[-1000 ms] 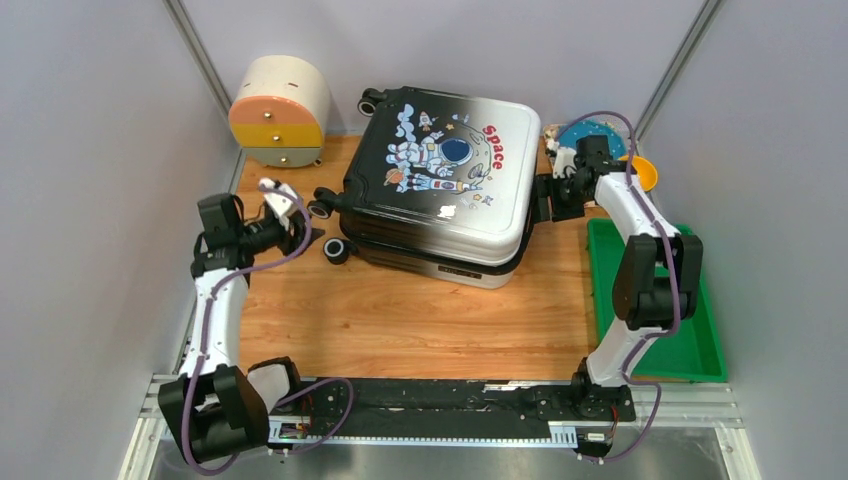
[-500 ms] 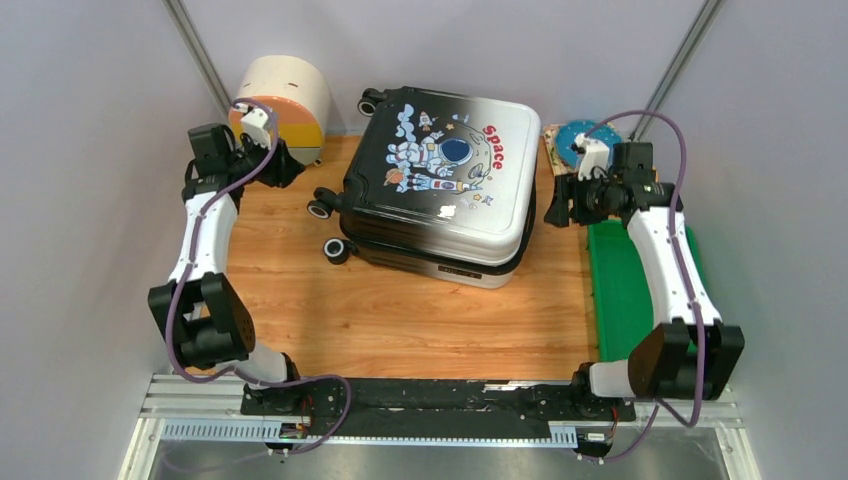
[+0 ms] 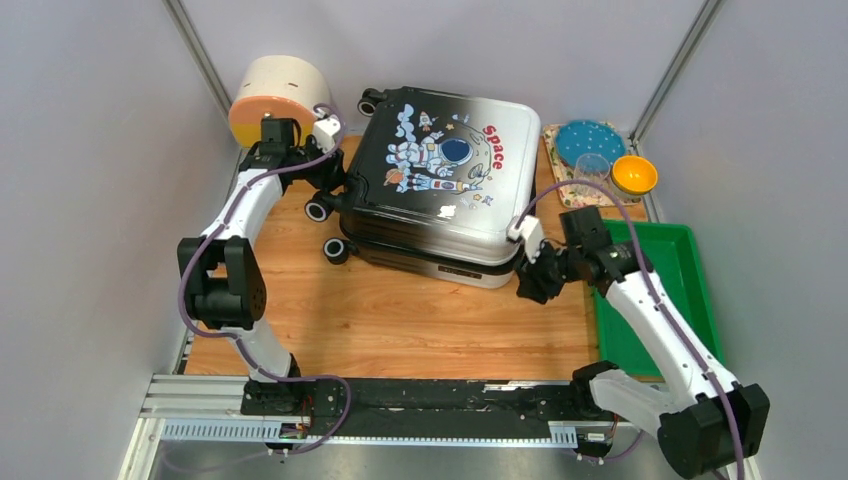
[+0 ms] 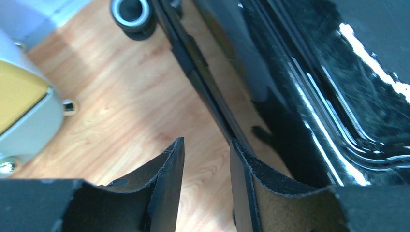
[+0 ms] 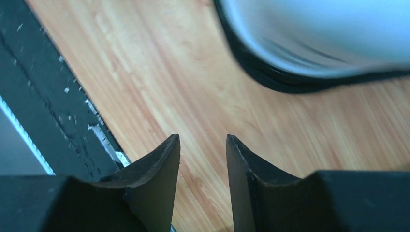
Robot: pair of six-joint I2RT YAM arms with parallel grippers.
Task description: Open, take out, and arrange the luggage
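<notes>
Luggage [image 3: 440, 185] shut and flat on the bench [image 3: 400, 320]
Black fading to white, with an astronaut and red "Space", it sits at the far middle, wheels [image 3: 320, 209] to the left. The left hand [image 4: 207, 142] reaches beside its left edge, and the right hand [image 5: 202, 139] is low by its near-right corner. Both stand part-open, gripping nothing.

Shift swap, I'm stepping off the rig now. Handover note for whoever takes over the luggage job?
Left gripper: open, empty, beside the wheel end of the luggage, near its seam.
Right gripper: open, empty, low over the table by the luggage's near right corner.
Luggage: closed, lying flat mid-table, astronaut side up.
Done: nothing visible yet.
Left: open it, take out whatever is inside, arrange.
</notes>
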